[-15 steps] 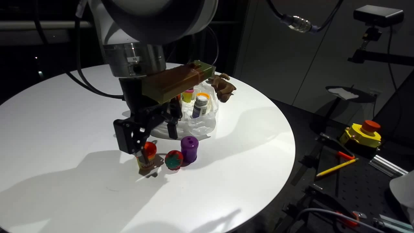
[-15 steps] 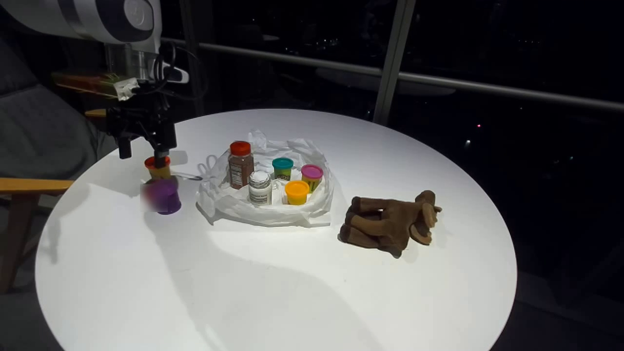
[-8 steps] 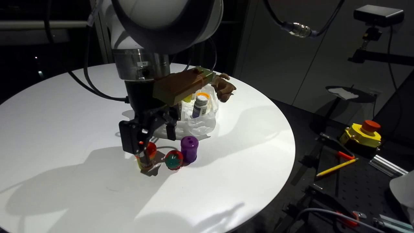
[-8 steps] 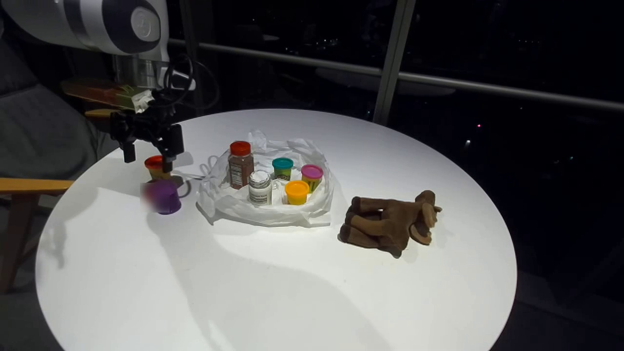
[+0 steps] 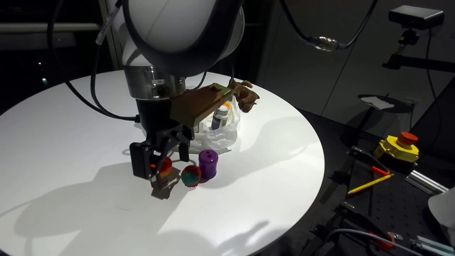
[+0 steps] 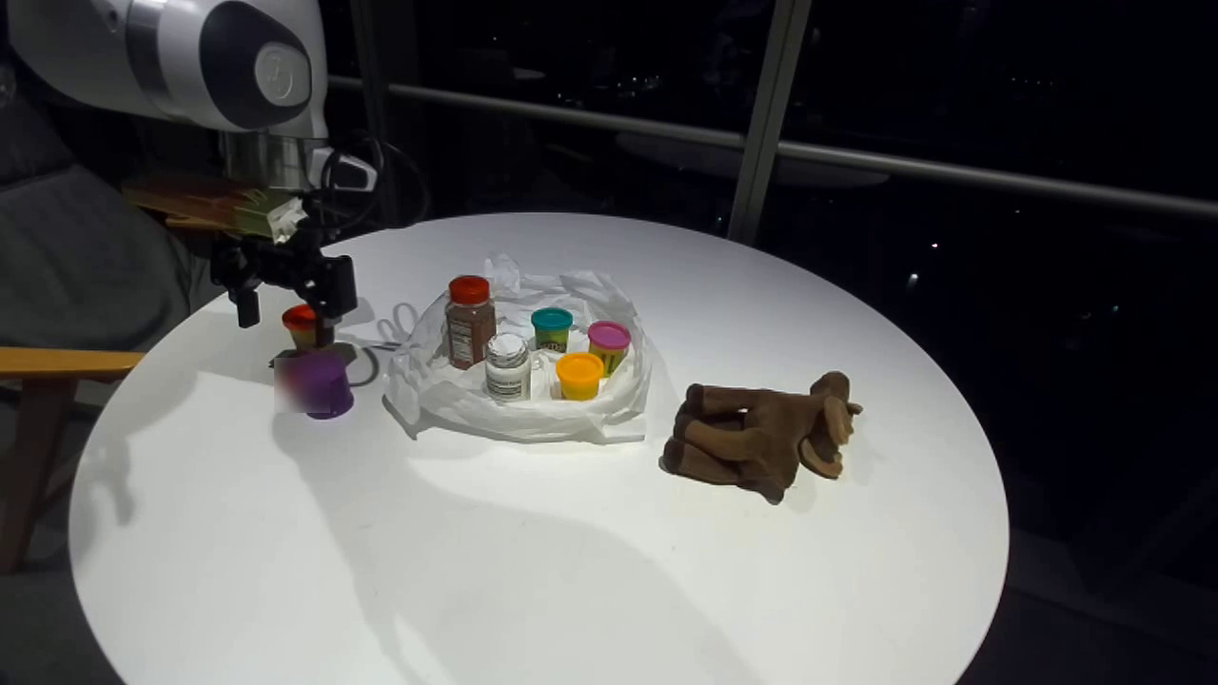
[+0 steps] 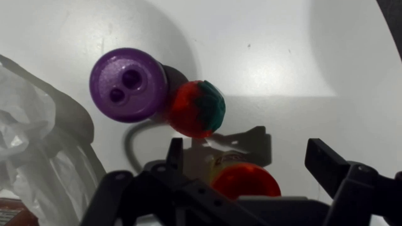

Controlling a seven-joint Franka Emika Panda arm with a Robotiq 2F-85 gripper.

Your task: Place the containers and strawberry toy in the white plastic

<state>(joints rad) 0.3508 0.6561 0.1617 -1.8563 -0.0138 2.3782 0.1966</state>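
A yellow cup with a red-orange lid (image 5: 165, 168) stands on the table, also seen in the wrist view (image 7: 246, 180). My gripper (image 7: 246, 150) is open and empty above it; the lid shows between the spread fingers, partly hidden by the gripper's body. The strawberry toy (image 7: 196, 110), red with a green top, lies beside the cup. It touches or nearly touches a purple container (image 7: 128, 84) with two holes on top. The white plastic bag (image 6: 519, 423) lies spread open and holds a red-capped bottle (image 6: 470, 328), a white jar (image 6: 508, 371) and several lidded cups (image 6: 579, 376).
A brown plush animal (image 6: 761, 433) lies on the round white table (image 6: 609, 571) beyond the bag. A dark window stands behind the table. In an exterior view, a side bench holds a yellow box with a red button (image 5: 398, 147) and a yellow pencil (image 5: 370, 184).
My open gripper has moved lower over the red-orange-lidded cup. The objects on the table have not moved.
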